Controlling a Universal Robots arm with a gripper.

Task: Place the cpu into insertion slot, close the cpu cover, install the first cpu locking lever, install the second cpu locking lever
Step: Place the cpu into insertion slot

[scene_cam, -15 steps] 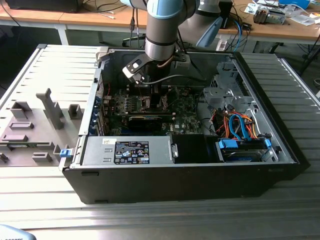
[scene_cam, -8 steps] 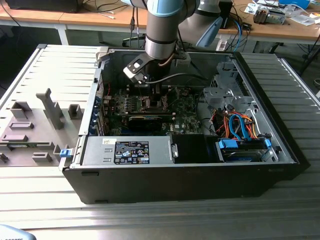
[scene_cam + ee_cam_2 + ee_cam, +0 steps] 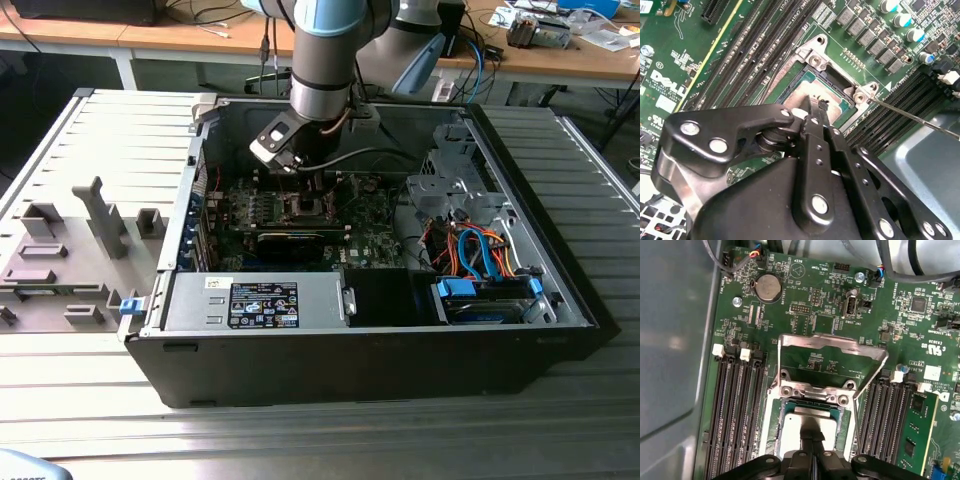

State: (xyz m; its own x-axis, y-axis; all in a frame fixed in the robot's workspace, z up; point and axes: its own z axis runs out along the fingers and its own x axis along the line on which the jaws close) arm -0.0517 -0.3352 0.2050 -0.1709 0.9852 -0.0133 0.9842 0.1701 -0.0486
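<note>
Currently logged from my remote station.

Item one: claw (image 3: 812, 436), jaws drawn narrow with no gap that I can see between them, tips down on the cpu (image 3: 812, 417). In the exterior view the claw (image 3: 315, 192) hangs inside the open computer case (image 3: 350, 350).

Item two: cpu, dull silver top, lying flat inside the insertion slot (image 3: 832, 79); seen in both wrist views.

Item three: cpu cover (image 3: 832, 342), a silver window frame, standing raised on its hinge at the slot's edge and not lowered over the cpu.

Item four: one thin locking lever (image 3: 910, 116), a bare wire rod slanting away from the slot's corner.

Item five: green motherboard (image 3: 815, 285) with a coin battery (image 3: 768, 287) and rows of black memory slots (image 3: 735, 405) on both sides of the insertion slot.

Item six: computer case lying on its side on the ribbed metal tabletop (image 3: 300, 440), with grey fixture blocks (image 3: 100, 215) at the exterior view's left.
</note>
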